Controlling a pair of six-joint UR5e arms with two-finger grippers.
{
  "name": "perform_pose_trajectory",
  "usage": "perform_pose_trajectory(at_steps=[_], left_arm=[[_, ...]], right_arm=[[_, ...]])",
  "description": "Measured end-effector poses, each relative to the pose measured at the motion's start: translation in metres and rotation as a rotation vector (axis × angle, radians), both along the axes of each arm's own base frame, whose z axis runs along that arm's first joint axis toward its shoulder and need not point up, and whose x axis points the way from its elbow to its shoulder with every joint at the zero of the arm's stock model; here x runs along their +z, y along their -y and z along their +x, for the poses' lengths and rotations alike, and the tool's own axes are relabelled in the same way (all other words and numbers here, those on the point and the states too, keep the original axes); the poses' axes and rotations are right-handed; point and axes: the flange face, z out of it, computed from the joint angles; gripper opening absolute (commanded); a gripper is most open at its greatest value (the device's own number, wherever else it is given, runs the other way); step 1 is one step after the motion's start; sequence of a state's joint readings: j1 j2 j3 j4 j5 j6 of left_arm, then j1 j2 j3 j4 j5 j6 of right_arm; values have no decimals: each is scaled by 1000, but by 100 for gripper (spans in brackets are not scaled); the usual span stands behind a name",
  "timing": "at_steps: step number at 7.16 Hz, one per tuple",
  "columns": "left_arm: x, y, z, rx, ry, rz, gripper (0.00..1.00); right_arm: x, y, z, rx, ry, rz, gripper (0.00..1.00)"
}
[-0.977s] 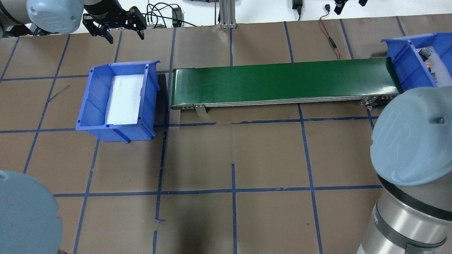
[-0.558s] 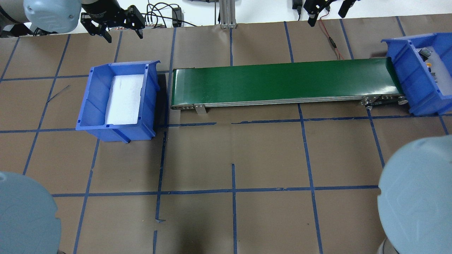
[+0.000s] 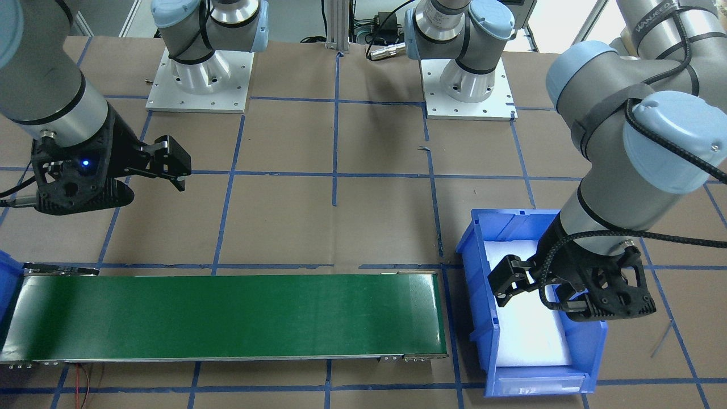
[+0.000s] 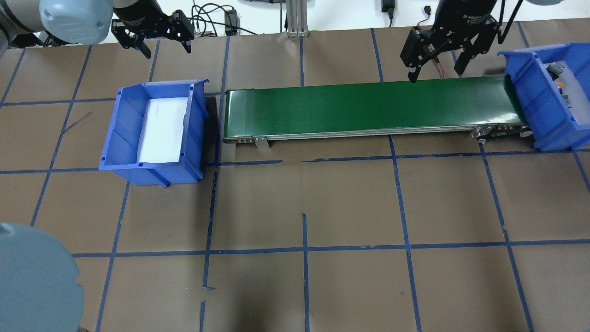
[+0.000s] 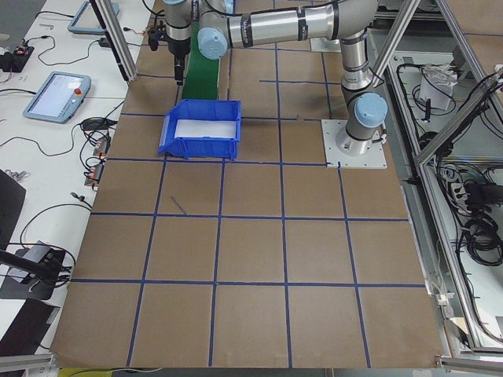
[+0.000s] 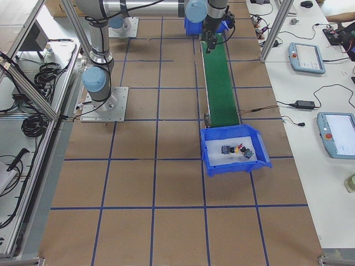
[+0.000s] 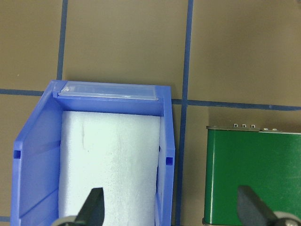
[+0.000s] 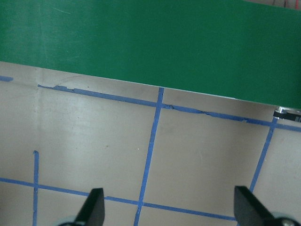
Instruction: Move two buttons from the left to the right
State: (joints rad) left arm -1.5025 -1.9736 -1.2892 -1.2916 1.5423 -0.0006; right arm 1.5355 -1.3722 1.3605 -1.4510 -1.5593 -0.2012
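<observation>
A: How do the grippers stand?

B: You see the left gripper (image 4: 167, 48) with its two fingers wide apart and nothing between them. It hangs in the air above the left bin (image 4: 120, 133), a blue one with a white foam sheet (image 4: 161, 129) inside. The right gripper (image 4: 437, 74) also has its fingers spread and holds nothing. It hangs in the air by the right part of the green conveyor (image 4: 368, 106) and touches nothing.

A: And the buttons?

B: You find the buttons (image 6: 238, 150) in the right bin (image 6: 236, 166), close to each other. They are small dark pieces with a spot of red and yellow. Which cap sits on which piece, I cannot tell you. This bin stands at the right end of the conveyor and the left bin at the other end, all on the brown table (image 4: 350, 203).
</observation>
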Motion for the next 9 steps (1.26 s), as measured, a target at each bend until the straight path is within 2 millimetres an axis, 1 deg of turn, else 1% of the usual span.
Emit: perform_pose_trajectory(at_steps=[1,2,3,5,6,8,9], left_arm=[[-1,-2,2,-1,11,0,100],[-5,-5,3,0,35,6,100],[-6,-7,5,2,56,8,100],[2,-16,8,4,73,37,100],[10,-22,7,2,73,56,100],[39,-44,7,3,76,72,100],[46,-54,8,5,76,91,100]], right_arm=[[-2,-13,0,-14,-8,-7,97],[-2,-17,0,-18,-14,-17,97],[-3,-19,0,-19,-27,-22,97],[-2,-21,-2,-21,-65,-27,97],[-2,-21,-2,-21,-71,-28,97],[-2,-21,-2,-18,-73,-26,97],[-4,-21,-2,-15,-73,-24,97]])
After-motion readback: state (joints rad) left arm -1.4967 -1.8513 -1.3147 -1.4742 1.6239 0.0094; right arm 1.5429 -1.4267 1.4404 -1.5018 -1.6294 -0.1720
